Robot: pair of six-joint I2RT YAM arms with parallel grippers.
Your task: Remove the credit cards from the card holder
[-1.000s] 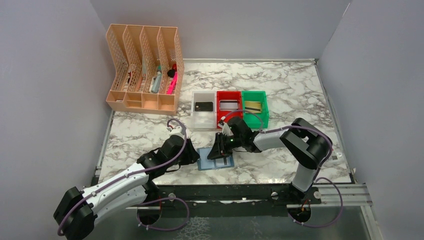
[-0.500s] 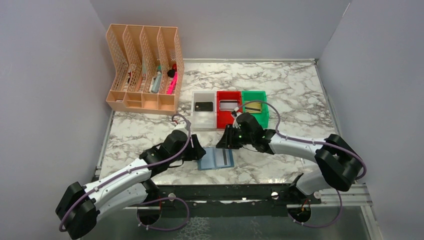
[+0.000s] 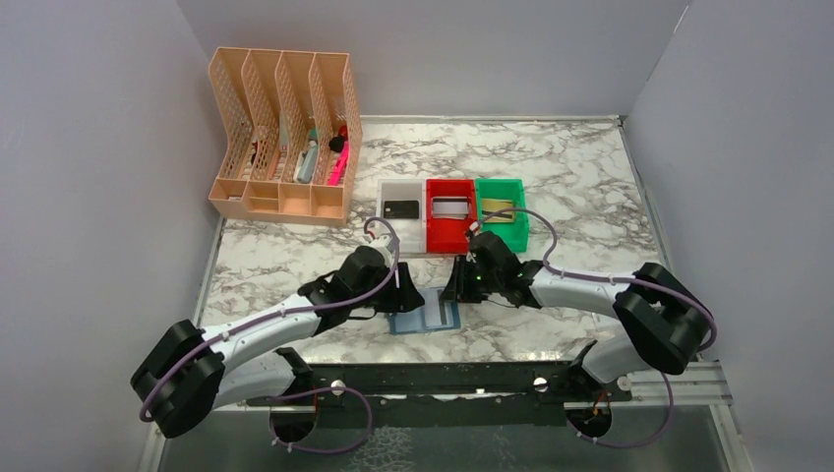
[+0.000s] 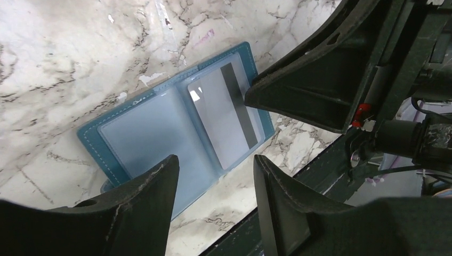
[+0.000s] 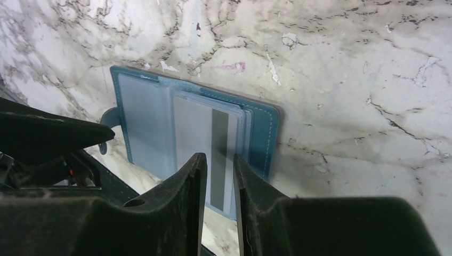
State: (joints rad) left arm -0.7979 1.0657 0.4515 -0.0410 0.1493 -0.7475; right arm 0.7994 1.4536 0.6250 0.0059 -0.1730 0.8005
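- Near the front edge of the tabletop (image 3: 590, 187), we see the card holder (image 5: 144, 122) lying open and flat.
- One silver-grey credit card (image 5: 189, 133) with a dark stripe sits in its right half.
- Our right pincer (image 5: 216, 160) hovers over that card, jaws slightly apart, empty.
- Our left pincer (image 4: 216, 162) hangs above the left half, jaws wide apart.

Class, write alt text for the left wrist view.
An open blue bifold card holder lies on the white marble table, a silver-grey striped plastic card in one clear pocket. The open left gripper hovers over it.
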